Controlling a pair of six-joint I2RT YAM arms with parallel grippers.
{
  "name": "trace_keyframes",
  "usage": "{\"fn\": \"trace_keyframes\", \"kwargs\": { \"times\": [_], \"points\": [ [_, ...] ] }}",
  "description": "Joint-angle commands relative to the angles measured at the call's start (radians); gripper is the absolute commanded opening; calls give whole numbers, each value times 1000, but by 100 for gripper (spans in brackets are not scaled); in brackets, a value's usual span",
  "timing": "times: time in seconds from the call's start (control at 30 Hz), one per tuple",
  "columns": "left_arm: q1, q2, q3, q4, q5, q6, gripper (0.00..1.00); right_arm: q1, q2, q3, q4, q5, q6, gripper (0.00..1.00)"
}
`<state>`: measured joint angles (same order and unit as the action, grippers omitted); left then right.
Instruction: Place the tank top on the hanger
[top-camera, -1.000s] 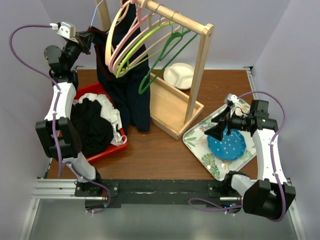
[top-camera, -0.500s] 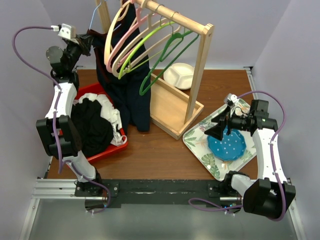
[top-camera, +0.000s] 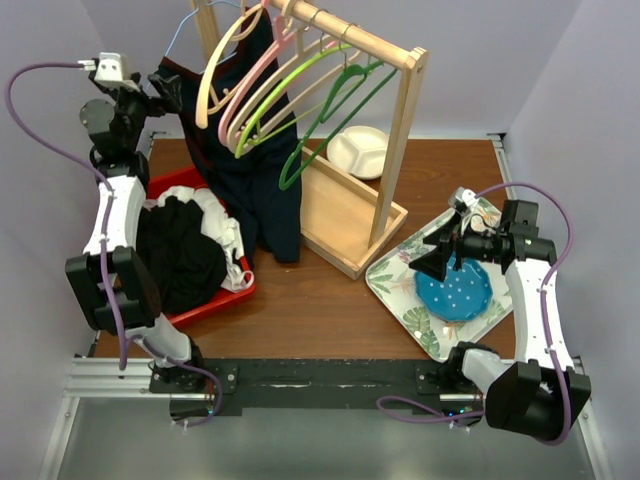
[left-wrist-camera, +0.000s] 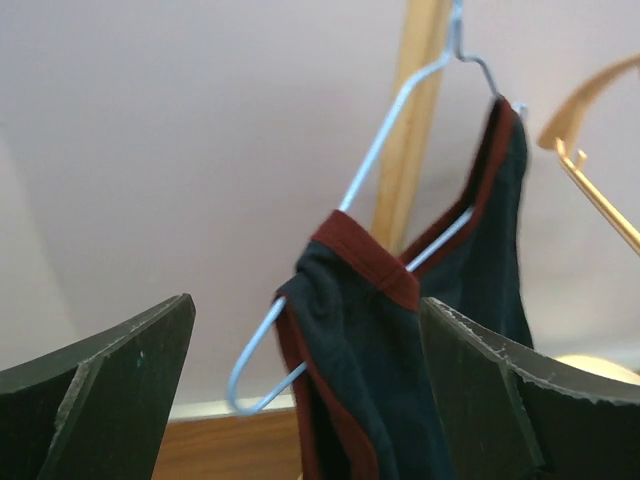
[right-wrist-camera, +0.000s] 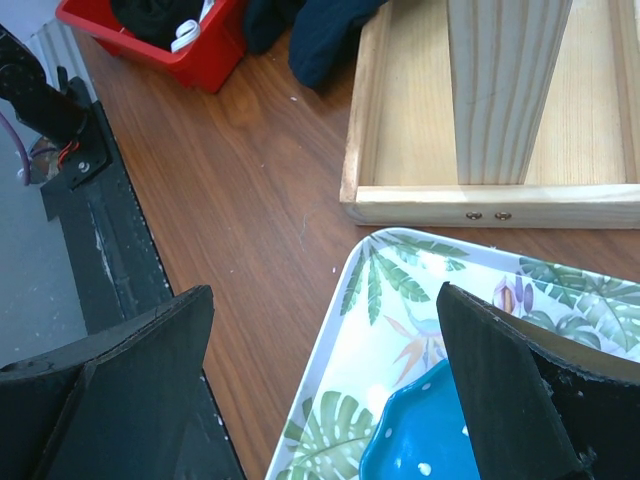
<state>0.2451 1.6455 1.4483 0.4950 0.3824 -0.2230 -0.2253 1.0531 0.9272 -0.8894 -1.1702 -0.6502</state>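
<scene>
Left wrist view: how do the left fingers (left-wrist-camera: 110, 370) stand?

Reply: Spread wide, gripping nothing. The tank top (left-wrist-camera: 400, 340) hangs in the gap between them, close to the right-hand finger. Contact cannot be confirmed. Its red-trimmed straps lie over the wire of the hanger (left-wrist-camera: 375, 165), one just ahead of the fingers and the other farther up by the hook.

Where does the hanger sit?

Reply: Above and ahead of the left fingers, with its hook beside the post of the wooden rack (top-camera: 400, 130). What the hook catches on cannot be told. In the top external view the garment's body falls well below the left fingers. Its hem reaches the surface (top-camera: 310, 300) beside the red bin (top-camera: 215, 300).

Contents of the bin?

Reply: A black clothing heap (top-camera: 185, 255) and a white cloth (top-camera: 232, 238), both below the left fingers.

And the right fingers (right-wrist-camera: 100, 400)?

Reply: Parted and empty, well apart from the garment. Directly under them lies a leaf-patterned tray (right-wrist-camera: 370, 290) with a blue plate (right-wrist-camera: 430, 440) on it. Ahead of them is the rack's wooden base.

Other items?

Reply: A row of coloured hangers (top-camera: 238, 135) hangs on the rack rail, to the right of the left fingers. A white dish (top-camera: 358, 150) sits behind the rack base.
</scene>
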Motion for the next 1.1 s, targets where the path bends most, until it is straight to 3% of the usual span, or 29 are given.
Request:
{"fn": "trace_keyframes", "kwargs": {
  "times": [0.0,0.2,0.3,0.43,0.57,0.77,1.07],
  "points": [
    [40,-168,-77,-87,-186,-61,100,-8,-28,18,27,-13,6,98],
    [60,-400,-261,-260,-290,-160,100,-14,-59,21,29,15,3,99],
    [62,-527,-357,-361,-212,-237,100,-38,-94,24,44,23,9,99],
    [62,-686,-486,-466,19,-271,100,-63,-136,33,136,116,130,99],
    [-25,-800,-441,-663,99,-184,100,-68,-160,133,179,309,260,99],
    [-228,-895,-283,-969,37,-3,100,-66,-235,314,289,685,538,99],
    [-388,-1006,-345,-1009,50,-19,100,-68,-292,475,277,912,644,99]
  ]
}}
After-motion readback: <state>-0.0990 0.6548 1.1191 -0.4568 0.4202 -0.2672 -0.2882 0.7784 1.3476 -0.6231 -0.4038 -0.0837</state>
